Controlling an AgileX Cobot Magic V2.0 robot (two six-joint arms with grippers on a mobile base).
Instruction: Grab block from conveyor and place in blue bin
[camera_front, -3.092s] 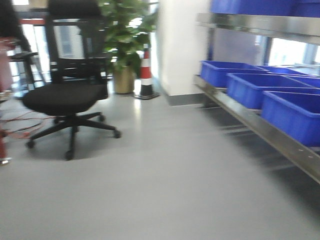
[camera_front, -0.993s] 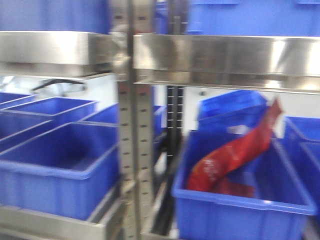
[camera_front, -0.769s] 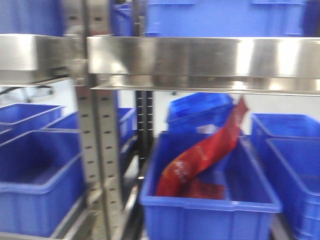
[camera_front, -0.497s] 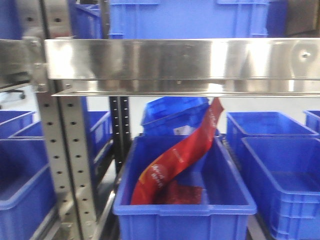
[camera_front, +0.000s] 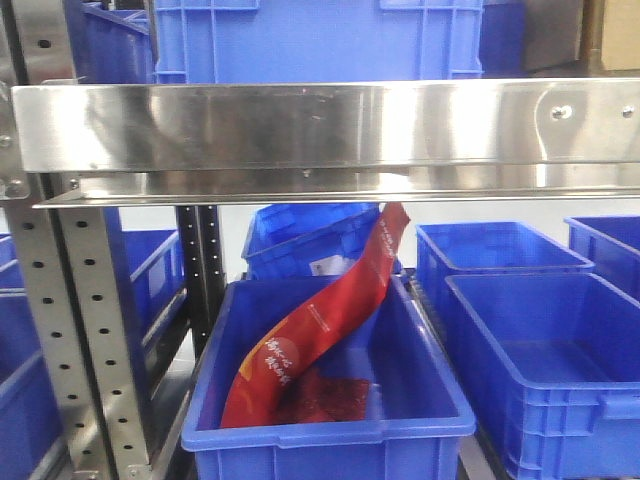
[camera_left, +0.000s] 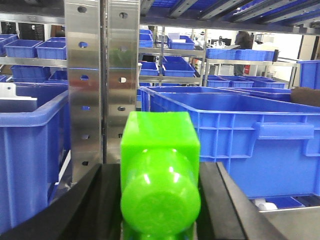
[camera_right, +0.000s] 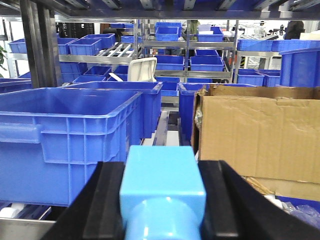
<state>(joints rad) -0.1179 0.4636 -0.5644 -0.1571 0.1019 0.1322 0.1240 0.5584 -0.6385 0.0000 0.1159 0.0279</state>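
The grab is judged done, twice over: a green block (camera_left: 160, 165) is pinched in the left end effector (camera_left: 160, 200), its dark fingers (camera_left: 95, 205) pressed against both flanks, and a light-blue block (camera_right: 162, 185) is clamped the same way in the right end effector (camera_right: 162, 200), fingers (camera_right: 100, 200) tight at either side. The conveyor is not seen in any view, so that leg is taken as finished. What is left is the drop, and no block is seen in a bin yet. A steel shelf (camera_front: 320, 125) is faced head-on, and below it a middle bin (camera_front: 330, 435) is occupied by a long red bag (camera_front: 310, 340) propped from its floor up to the back rim. Just beside it a right bin (camera_front: 530, 400) is shown bare inside. Which bin is meant cannot be told. In the left wrist view the green block is held low in front of a perforated upright (camera_left: 87, 90), with blue bins to both sides. In the right wrist view a cardboard box (camera_right: 260, 135) is seen to the right of the blue block. As for writing, white characters are printed along the bag, but they are too small to be read. A small white label behind the bag is also unreadable. No brand is made out on blocks, bins or box.
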